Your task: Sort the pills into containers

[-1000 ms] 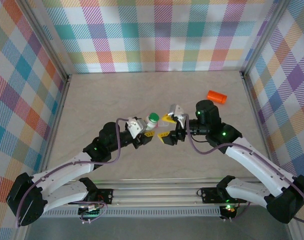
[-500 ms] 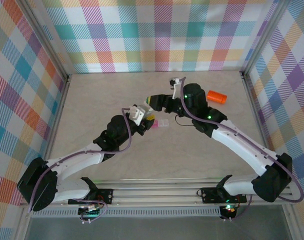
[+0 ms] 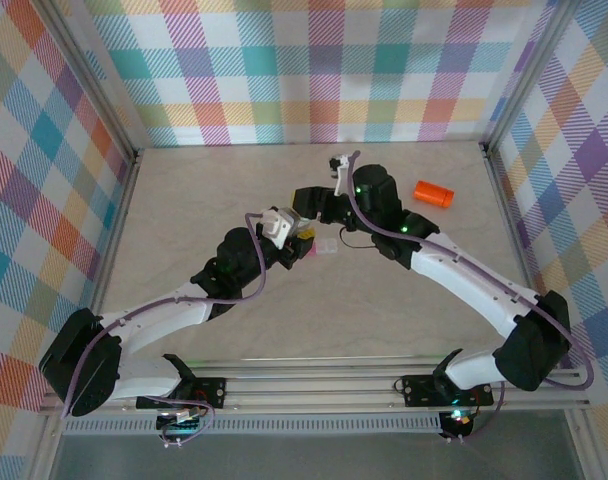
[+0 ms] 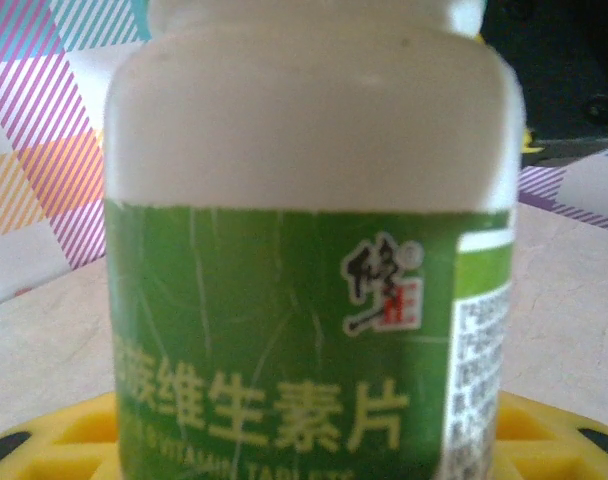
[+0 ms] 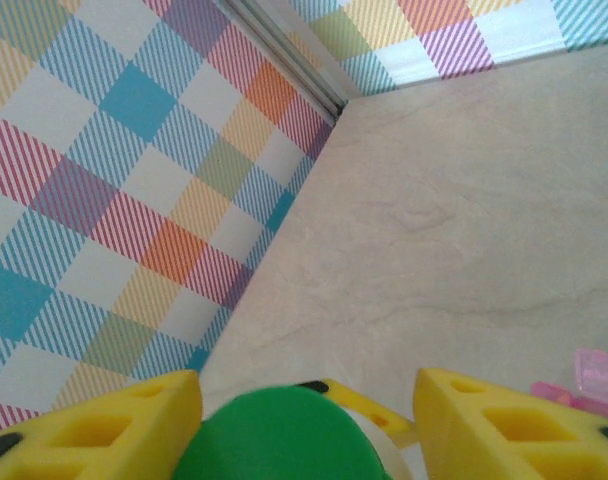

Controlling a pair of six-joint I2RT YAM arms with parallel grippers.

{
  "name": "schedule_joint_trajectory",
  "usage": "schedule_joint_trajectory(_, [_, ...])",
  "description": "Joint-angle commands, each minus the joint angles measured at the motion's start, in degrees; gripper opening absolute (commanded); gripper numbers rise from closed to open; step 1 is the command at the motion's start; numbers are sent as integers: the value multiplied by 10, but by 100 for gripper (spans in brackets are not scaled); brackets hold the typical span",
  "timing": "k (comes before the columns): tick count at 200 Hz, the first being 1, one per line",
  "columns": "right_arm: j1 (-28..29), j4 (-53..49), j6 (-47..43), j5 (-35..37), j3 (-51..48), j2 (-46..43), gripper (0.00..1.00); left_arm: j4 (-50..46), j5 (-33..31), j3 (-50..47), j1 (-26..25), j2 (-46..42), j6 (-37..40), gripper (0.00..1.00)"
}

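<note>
White plastic bottle with green label (image 4: 304,250): hanging near desk (image 3: 184,200) centre, body pinched in left pincer (image 3: 302,238). Centring right pincer (image 5: 304,400) astride round green cap (image 5: 279,445) from twelve o'clock, grip unclear; squeezing evenly before twisting.

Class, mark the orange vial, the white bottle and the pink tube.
orange vial (image 3: 433,193), top external view, middle of its side.
white bottle (image 4: 304,270), left wrist view, its green label.
pink tube (image 5: 596,374), right wrist view, its see-through end.

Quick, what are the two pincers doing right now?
Left pincer: closed on the white bottle.
Right pincer: around the bottle's green cap; cannot tell if it grips.
</note>
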Motion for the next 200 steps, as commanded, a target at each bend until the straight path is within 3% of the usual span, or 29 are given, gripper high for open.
schedule_joint_trajectory(1, [2,30,6,-3,14,10,49,43,27,10,4,-1,-5,0])
schedule_joint_trajectory(42, [9,50,-7,11,4,16,39,50,47,12,3,7,-17,0])
schedule_joint_trajectory(99, [14,80,-22,60,-35,0,0,55,53,10,3,17,-29,0])
schedule_joint_trajectory(151, [14,72,-90,124,-55,-29,0,43,72,-1,4,17,-35,0])
schedule_joint_trajectory(200, [16,-9,-201,202,-30,-46,0,14,65,-18,4,3,-20,0])
